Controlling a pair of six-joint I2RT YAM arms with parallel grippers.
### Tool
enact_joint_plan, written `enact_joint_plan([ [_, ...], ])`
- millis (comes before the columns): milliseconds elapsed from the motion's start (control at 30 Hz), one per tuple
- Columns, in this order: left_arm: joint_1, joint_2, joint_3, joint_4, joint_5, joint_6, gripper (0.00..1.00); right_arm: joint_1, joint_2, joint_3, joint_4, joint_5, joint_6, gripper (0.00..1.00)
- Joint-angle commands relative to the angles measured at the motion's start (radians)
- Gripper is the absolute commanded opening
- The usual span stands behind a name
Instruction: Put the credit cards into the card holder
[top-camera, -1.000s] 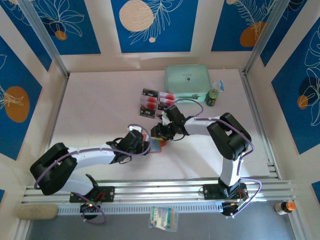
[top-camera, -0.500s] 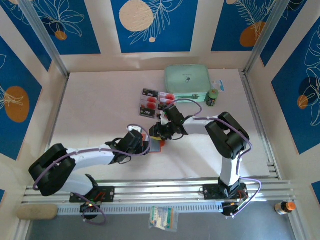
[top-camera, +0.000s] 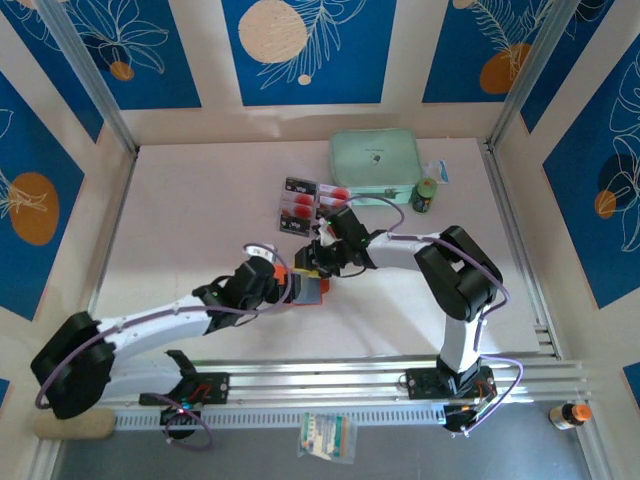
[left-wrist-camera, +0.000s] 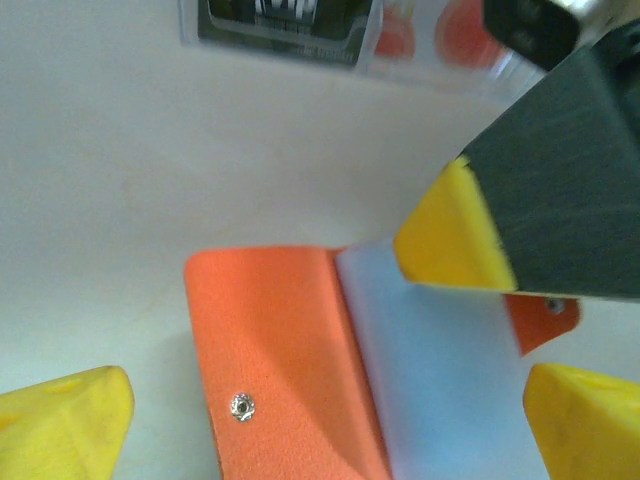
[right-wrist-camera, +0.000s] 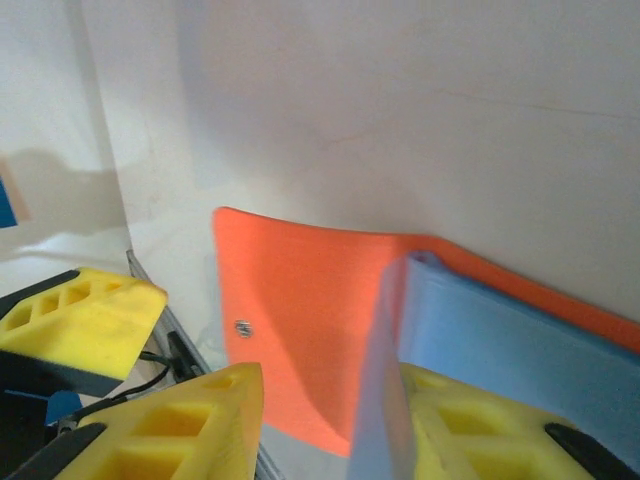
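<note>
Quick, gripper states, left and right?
Left gripper: open, straddling the card holder, holding nothing.
Right gripper: partly closed around the holder's pale sleeve; grip cannot be told.

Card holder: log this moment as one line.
card holder open | left fingers wide open, straddling it | right fingers apart around inner sleeve | credit cards lying beyond holder
</note>
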Motion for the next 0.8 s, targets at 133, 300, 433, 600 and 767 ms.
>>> enact_joint_plan([
  [133, 0.022, -0.162, -0.026, -0.1, -0.073, -0.005, 1.0, 0.04, -0.013, 0.087, -0.025, -0.018, 0.037, 0.39],
  [300, 0.03, -0.214, -0.036, -0.121, -0.078, -0.004, 1.0, 0.068, 0.048, 0.156, -0.039, -0.005, 0.049, 0.42],
  [433, 0.039, -0.239, -0.047, -0.14, -0.076, 0.002, 1.0, 0.088, 0.12, 0.228, -0.046, -0.008, 0.062, 0.43],
  [600, 0.051, -0.26, -0.064, -0.158, -0.067, 0.006, 1.0, 0.104, 0.188, 0.294, -0.066, 0.004, 0.07, 0.43],
  [767, 0.063, -0.244, -0.076, -0.155, -0.042, 0.01, 1.0, 0.107, 0.228, 0.31, -0.064, 0.008, 0.079, 0.43],
])
